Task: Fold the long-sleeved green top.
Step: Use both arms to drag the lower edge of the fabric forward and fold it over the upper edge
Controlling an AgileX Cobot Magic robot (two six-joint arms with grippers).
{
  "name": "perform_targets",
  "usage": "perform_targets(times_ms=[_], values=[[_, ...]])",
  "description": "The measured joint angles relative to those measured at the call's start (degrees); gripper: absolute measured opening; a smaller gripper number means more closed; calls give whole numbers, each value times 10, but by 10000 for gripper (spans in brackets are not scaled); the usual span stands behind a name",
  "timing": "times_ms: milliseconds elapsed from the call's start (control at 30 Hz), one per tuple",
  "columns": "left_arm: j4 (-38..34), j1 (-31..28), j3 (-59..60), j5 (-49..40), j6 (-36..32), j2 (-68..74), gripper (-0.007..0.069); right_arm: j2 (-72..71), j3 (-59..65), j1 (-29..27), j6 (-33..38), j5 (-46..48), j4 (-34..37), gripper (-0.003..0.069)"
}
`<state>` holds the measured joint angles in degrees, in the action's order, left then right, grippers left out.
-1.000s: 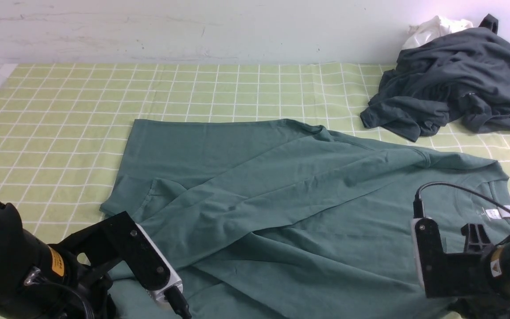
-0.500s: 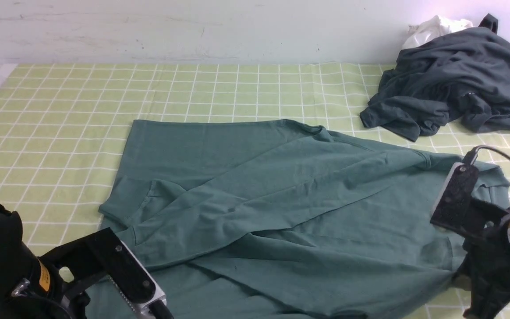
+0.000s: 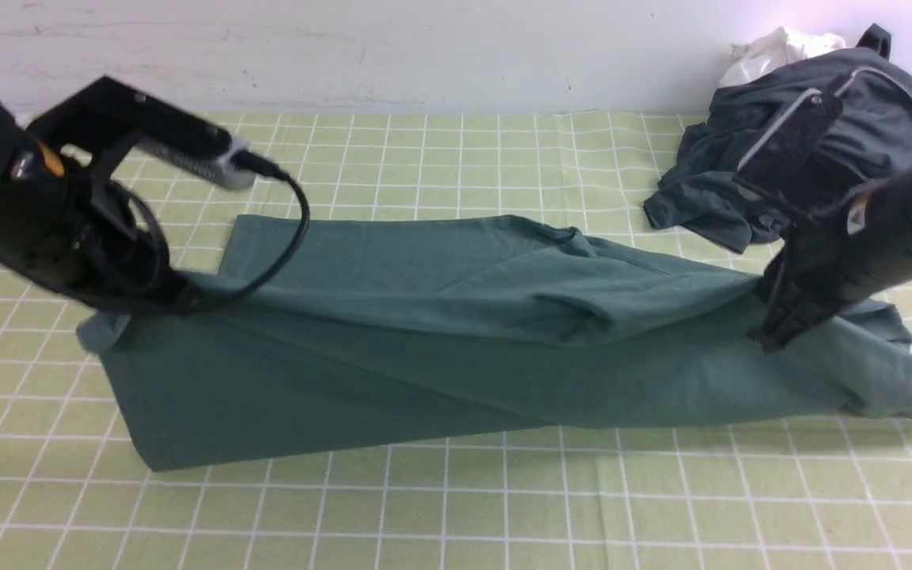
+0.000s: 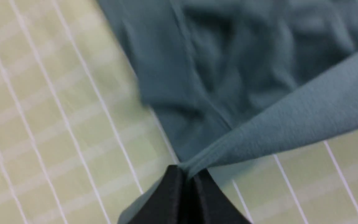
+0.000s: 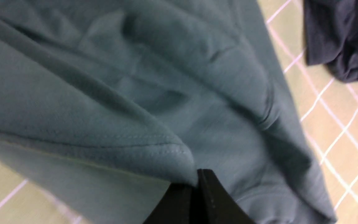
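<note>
Top [image 3: 424,372] in left end effector [image 4: 184,173] and right end effector [image 5: 197,179]

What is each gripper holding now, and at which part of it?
Both hold the green long-sleeved top: the left gripper pinches an edge at its left end, the right gripper a stitched edge at its right end.

1 green long-sleeved top [image 3: 345,380], 1 dk-grey garment [image 3: 693,190], 1 white cloth [image 3: 773,51], 1 checked tablecloth [image 3: 456,507], 2 grippers [image 4: 186,174] [image 5: 197,177].
</note>
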<state>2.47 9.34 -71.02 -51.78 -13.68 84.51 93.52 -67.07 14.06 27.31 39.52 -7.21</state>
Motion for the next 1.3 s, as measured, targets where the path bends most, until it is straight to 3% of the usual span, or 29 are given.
perform_targets(times_ms=[267,433,633,733,867,967,1067,1167,1300], values=[[17,-12,-225,75,2,234,6,172,-179,-29,13,-15,-11,-3],[46,-12,-304,93,3,332,25,247,-253,-30,6,-15,-37,7],[55,-12,-376,125,8,422,239,310,-323,-38,-73,-15,-55,129],[57,-15,-384,138,45,429,321,312,-332,-45,-126,-12,-71,174],[61,-18,-386,144,92,415,318,309,-354,-46,-178,22,-87,187],[61,-21,-385,113,112,360,222,305,-394,-46,-238,87,-85,187],[46,-20,-364,115,113,311,137,302,-407,-46,-235,108,-37,158],[6,-11,-277,173,106,196,22,306,-405,-41,-123,111,120,62],[-17,5,-137,247,97,58,-4,341,-392,-23,48,82,299,-6]])
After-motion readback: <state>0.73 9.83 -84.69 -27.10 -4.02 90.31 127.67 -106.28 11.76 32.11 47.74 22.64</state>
